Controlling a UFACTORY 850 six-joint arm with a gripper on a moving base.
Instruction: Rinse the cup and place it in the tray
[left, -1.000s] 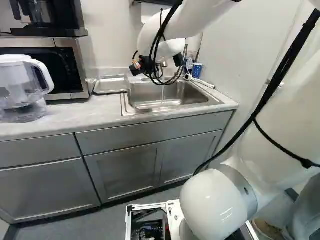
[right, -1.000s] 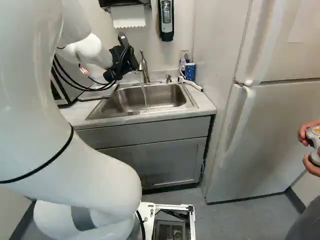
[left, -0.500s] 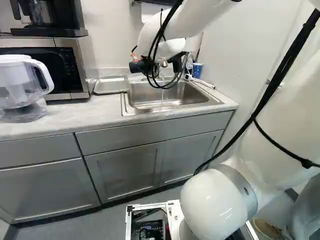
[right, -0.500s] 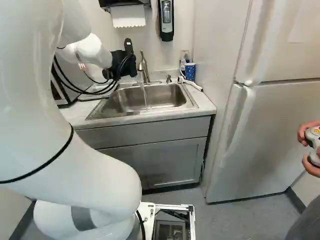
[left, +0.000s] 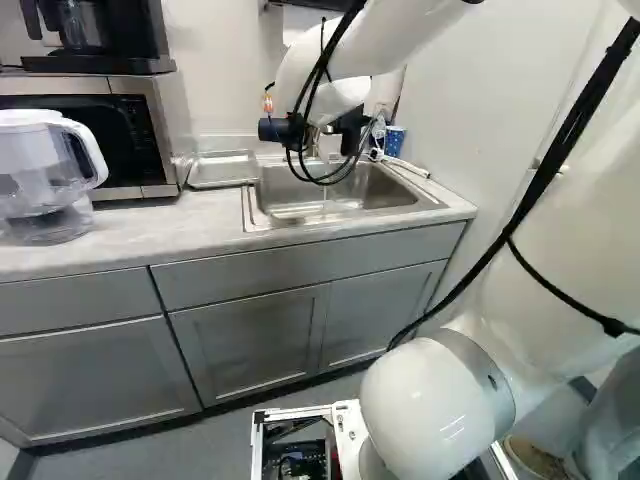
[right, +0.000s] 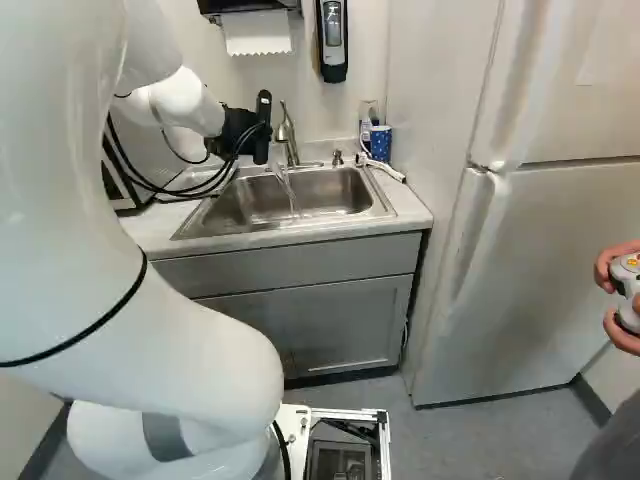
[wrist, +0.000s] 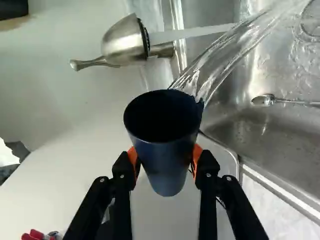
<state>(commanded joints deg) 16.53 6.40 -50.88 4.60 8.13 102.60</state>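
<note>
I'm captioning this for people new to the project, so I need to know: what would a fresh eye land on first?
Probably the dark blue cup in the wrist view, gripped in the end effector, with water fanning out from its rim over the sink. Next comes the big white arm, filling much of the left of the right base view and reaching toward the faucet.
</note>
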